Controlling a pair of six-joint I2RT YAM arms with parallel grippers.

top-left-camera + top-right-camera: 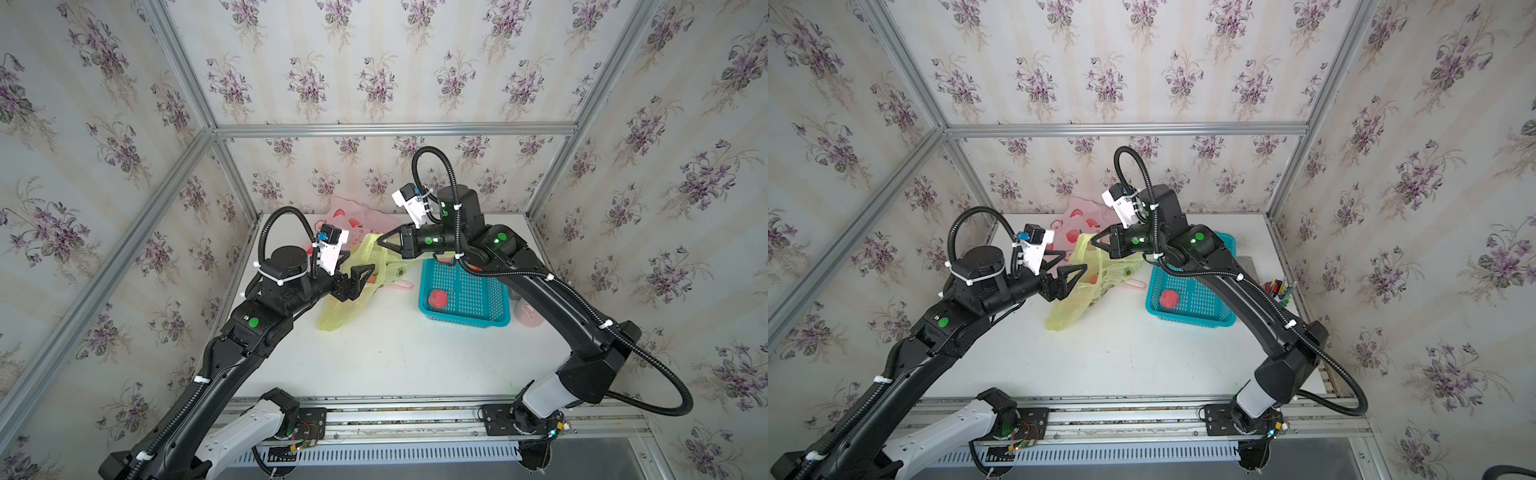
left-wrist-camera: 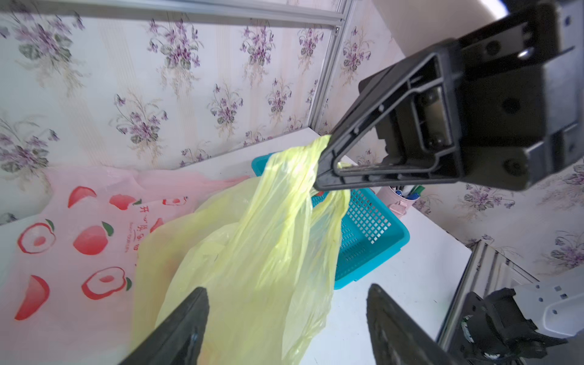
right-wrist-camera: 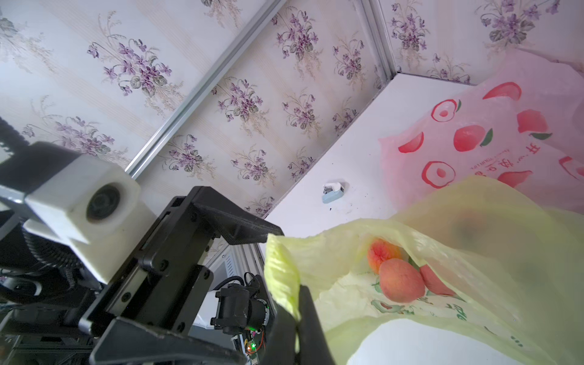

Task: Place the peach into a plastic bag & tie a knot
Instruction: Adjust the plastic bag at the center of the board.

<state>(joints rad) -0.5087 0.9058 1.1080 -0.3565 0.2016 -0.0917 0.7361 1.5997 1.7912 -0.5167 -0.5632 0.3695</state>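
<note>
A yellow plastic bag [image 1: 353, 299] [image 1: 1077, 295] lies mid-table, one handle lifted. My right gripper [image 1: 380, 241] [image 1: 1094, 241] [image 3: 298, 290] is shut on that handle, and the left wrist view shows its tip [image 2: 325, 158] pinching the yellow film. Through the bag's mouth I see a peach [image 3: 401, 279] inside, with another one [image 3: 380, 249] behind it. My left gripper [image 1: 359, 266] [image 1: 1071, 262] [image 2: 287, 290] stands open beside the bag [image 2: 252, 252], its fingers apart with loose film hanging in front of them. A further peach [image 1: 437, 298] [image 1: 1169, 298] sits in the basket.
A teal plastic basket [image 1: 465, 320] [image 1: 1187, 318] stands right of the bag. A pink bag with a peach print [image 1: 357, 220] [image 2: 79, 221] lies behind, against the back wall. A pink cup of pens [image 1: 527, 313] [image 2: 401, 202] is at the right edge. A small blue-white object [image 3: 331, 191] lies near the left wall.
</note>
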